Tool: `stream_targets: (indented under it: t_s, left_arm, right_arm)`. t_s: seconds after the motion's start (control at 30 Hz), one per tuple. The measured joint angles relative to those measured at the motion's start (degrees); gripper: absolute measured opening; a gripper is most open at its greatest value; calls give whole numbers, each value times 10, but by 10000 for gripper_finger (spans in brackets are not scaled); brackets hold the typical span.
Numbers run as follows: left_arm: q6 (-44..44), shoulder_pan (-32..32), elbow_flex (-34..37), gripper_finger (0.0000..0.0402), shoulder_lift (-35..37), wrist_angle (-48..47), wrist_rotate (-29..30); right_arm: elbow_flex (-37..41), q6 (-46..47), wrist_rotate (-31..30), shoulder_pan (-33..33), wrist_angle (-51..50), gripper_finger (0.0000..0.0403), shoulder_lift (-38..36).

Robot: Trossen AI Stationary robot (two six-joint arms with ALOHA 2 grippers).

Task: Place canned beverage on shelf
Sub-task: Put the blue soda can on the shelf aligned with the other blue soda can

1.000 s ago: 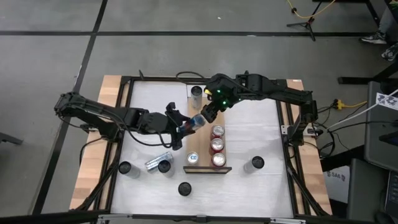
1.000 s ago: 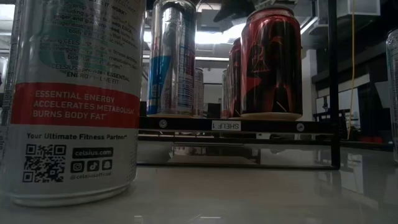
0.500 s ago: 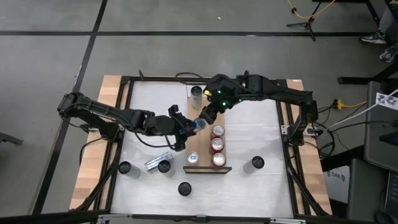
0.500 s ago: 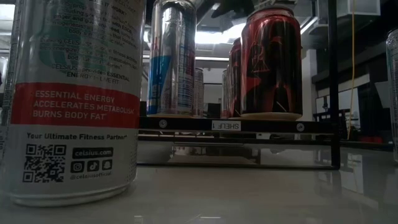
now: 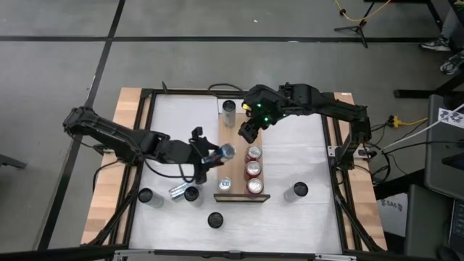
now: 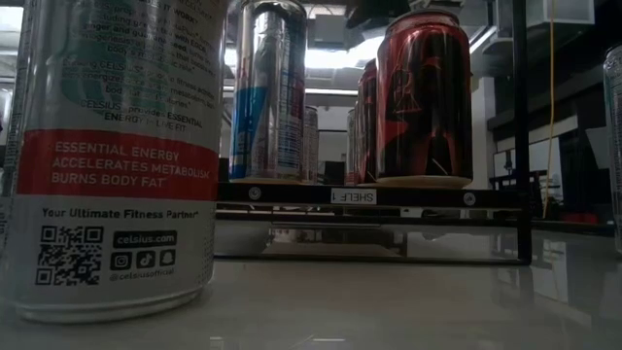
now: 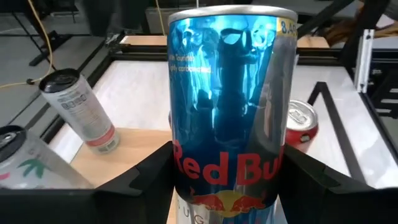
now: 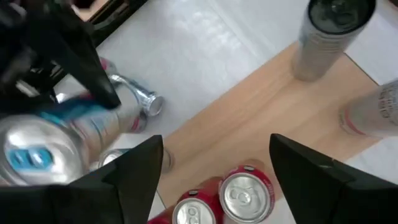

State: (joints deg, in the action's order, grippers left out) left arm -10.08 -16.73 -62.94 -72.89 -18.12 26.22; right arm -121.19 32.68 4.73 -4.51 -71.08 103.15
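Two arms over the desk (image 5: 304,156): left gripper (image 5: 214,154) fingers clamp a blue can (image 7: 231,106) above the shelf (image 5: 233,142); right gripper (image 5: 247,131) fingers spread, empty.

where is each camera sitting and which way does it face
High: above the table, straight down; both arms, shelf.
Low: table height, level across at shelf front; no arm clearly visible.
Left wrist: on the left arm, past its tool gripping the blue can.
Right wrist: on the right arm, down between its open fingers.
Shared: red cans.
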Motion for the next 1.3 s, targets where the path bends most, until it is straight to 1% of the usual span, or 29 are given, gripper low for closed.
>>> stream_targets:
  t_s: [0.1, 0.27, 0.3, 0.37, 0.43, 0.47, 0.53, 0.57, 0.67, 0.7, 0.77, 0.87, 1.07, 1.1, 1.3]
  left_arm:
    - [1, 2, 0, 214, 35, -41, 3]
    - [-8, 10, 0, 214, 105, -154, 21]
    - [-11, 12, 6, 214, 120, -161, 25]
    - [-15, 16, 44, 214, 157, -138, 28]
    - [-26, 20, 110, 214, 195, -90, 27]
    - [-32, 24, 150, 214, 212, -50, 22]
    - [-33, 30, 231, 214, 241, 51, 3]
    - [-33, 33, 269, 214, 250, 118, -9]
    - [-16, 44, 365, 214, 250, 347, -56]
    - [-8, 47, 390, 214, 241, 409, -68]
    - [4, 54, 427, 214, 215, 501, -83]
    - [17, 64, 448, 214, 179, 567, -95]
    - [29, 82, 448, 214, 101, 610, -132]
    - [30, 85, 448, 214, 88, 630, -139]
    - [30, 89, 447, 214, 15, 698, -155]
  right_arm:
    - [0, 0, 0, 0, -6, 287, 1]
    - [0, 0, 0, 0, -8, 287, 1]
    - [0, 0, 0, 0, -8, 287, 1]
    - [0, 0, 0, 0, -8, 287, 1]
    - [0, 0, 1, 0, -8, 287, 1]
    - [0, 0, 2, 0, -8, 287, 1]
    - [0, 0, 3, 0, -8, 287, 1]
    - [0, 0, 3, 0, -7, 287, 1]
    - [0, 0, 2, 0, -4, 287, 1]
    - [0, 0, 2, 0, -1, 287, 1]
    - [0, 0, 2, 1, 13, 287, 5]
    - [1, 0, 4, 1, 24, 287, 13]
    - [1, 0, 10, 1, 40, 287, 38]
    - [1, 0, 14, 1, 37, 287, 44]
    - [1, 0, 28, 1, 36, 287, 65]
